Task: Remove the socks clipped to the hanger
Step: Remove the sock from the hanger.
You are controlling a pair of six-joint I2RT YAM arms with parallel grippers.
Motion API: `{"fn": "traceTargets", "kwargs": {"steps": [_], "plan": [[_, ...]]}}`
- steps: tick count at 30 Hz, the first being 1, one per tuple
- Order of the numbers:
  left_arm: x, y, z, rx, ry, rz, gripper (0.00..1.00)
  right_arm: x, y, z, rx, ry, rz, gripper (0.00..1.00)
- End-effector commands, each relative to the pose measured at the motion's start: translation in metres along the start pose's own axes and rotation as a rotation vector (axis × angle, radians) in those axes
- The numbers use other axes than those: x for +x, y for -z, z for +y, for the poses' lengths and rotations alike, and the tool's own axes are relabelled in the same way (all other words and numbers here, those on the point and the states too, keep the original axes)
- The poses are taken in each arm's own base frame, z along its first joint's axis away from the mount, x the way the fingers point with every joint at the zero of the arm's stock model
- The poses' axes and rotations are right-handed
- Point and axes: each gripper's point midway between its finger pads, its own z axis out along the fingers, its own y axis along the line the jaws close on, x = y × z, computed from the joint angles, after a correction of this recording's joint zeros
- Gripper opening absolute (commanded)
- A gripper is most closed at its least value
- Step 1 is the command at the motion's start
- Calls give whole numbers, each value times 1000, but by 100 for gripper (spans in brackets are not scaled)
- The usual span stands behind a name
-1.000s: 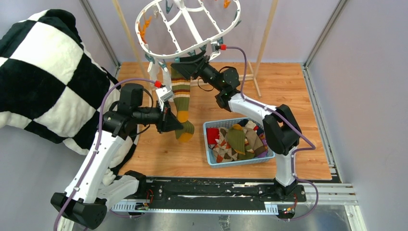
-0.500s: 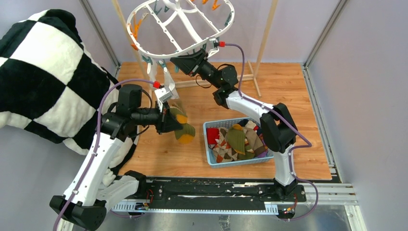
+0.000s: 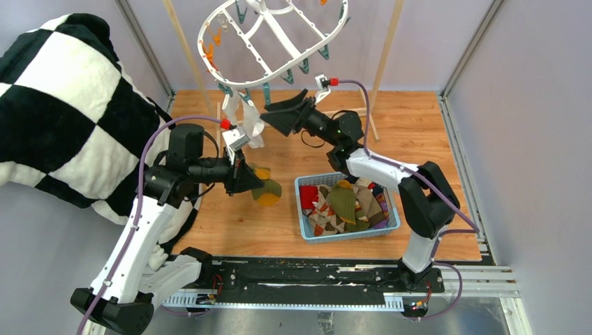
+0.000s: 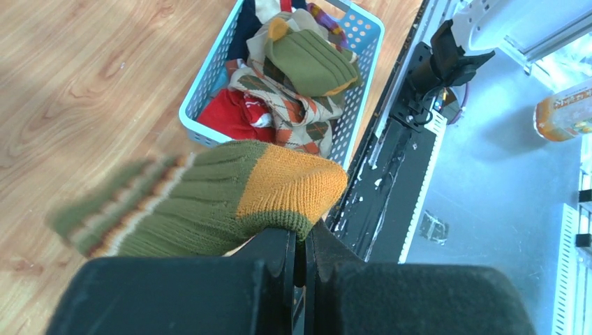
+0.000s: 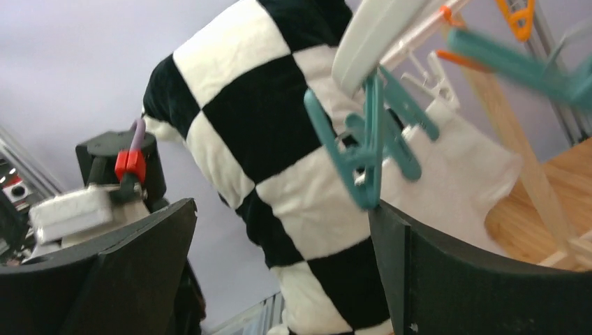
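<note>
One olive-and-orange striped sock (image 4: 209,202)

Arms: left arm (image 3: 139,230) and right arm (image 3: 377,164), smooth white shells.
Joints: bulky black housings (image 3: 185,143) behind each pincer.
Pincers: left pincer (image 3: 253,185) and right pincer (image 3: 271,118), matte black.
Fingers: broad black wedges (image 5: 454,279).
Cable: purple (image 3: 143,188), running along each arm to just behind the pincer.
Cap: red (image 3: 225,123), at the cable's end.
Camera box: white (image 3: 237,137), right behind the pincer.
Bases: black (image 3: 112,314), at the far end from the pincer.

Wooden floor (image 3: 426,115), apparently lilac walls (image 3: 537,105)
</note>
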Motion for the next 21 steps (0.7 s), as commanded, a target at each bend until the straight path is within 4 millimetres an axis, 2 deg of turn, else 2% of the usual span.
{"fn": "traceTargets", "kwargs": {"steps": [1,6,13,16,19,21], "plan": [[-11,6,-5,-12,-78,-24,0,21,34,32,-98,2,92,100],[-22,8,-4,-24,-100,-36,0,51,70,54,-153,-4,178,100],[-35,7,0,-29,-109,-41,0,104,97,99,-268,30,305,100],[-40,7,0,-32,-116,-47,0,121,103,115,-316,30,318,100],[-42,7,-1,-23,-112,-49,0,135,98,123,-338,30,328,99],[-45,8,-1,-25,-114,-54,0,143,94,127,-352,24,341,91]]}}
